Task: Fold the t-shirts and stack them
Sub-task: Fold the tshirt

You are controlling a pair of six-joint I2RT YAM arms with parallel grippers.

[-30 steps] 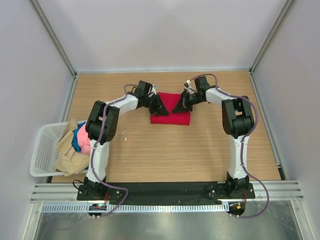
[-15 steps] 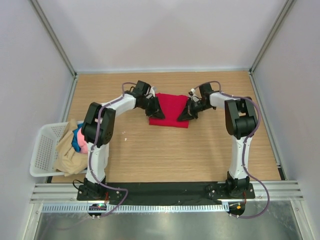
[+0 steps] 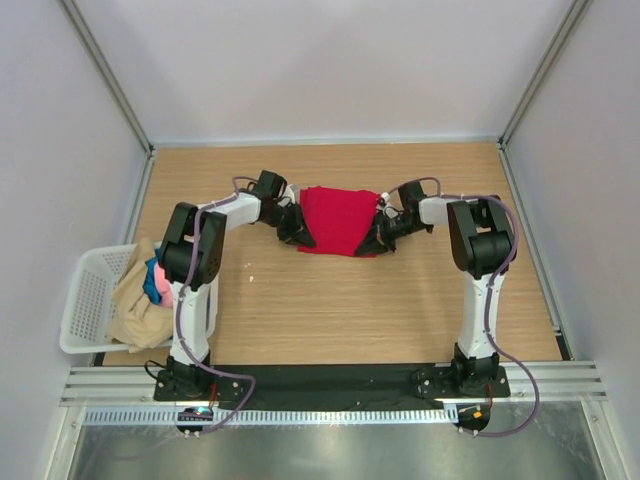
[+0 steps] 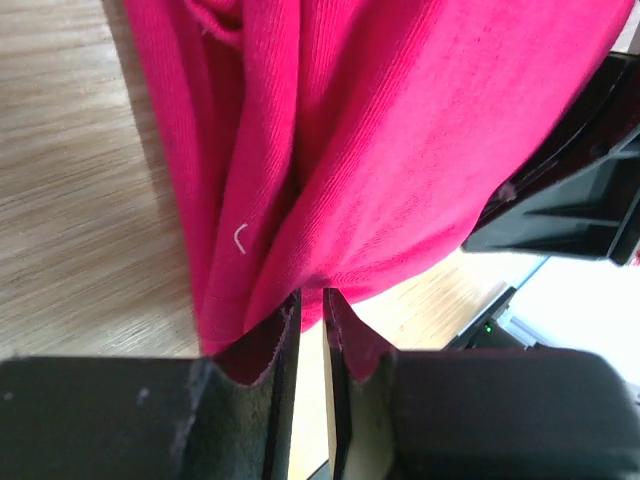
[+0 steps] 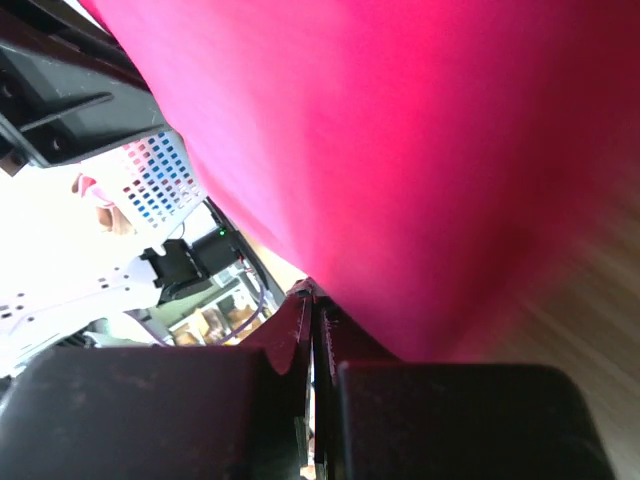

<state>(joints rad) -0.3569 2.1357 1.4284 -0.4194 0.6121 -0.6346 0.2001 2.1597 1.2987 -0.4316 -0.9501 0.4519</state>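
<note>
The bright red t-shirt [image 3: 338, 220] lies folded nearly flat between my two grippers on the middle of the table. My left gripper [image 3: 298, 233] pinches its left edge; in the left wrist view the red cloth [image 4: 380, 140] is caught at the tips of the nearly closed jaws [image 4: 311, 300]. My right gripper [image 3: 378, 236] is shut on the right edge, with red cloth [image 5: 420, 150] filling its view above the jaws [image 5: 313, 300]. A beige t-shirt [image 3: 135, 300], a blue one [image 3: 152, 278] and a pink one [image 3: 166, 293] lie heaped in the basket.
The white mesh basket [image 3: 85, 300] sits at the table's left edge beside the left arm's base. Grey walls close in the table at the left, back and right. A black strip and a metal rail run along the near edge.
Both grippers have come toward the near side with the shirt in them. The shirt has gone from a raised span between them to a nearly flat folded rectangle.
</note>
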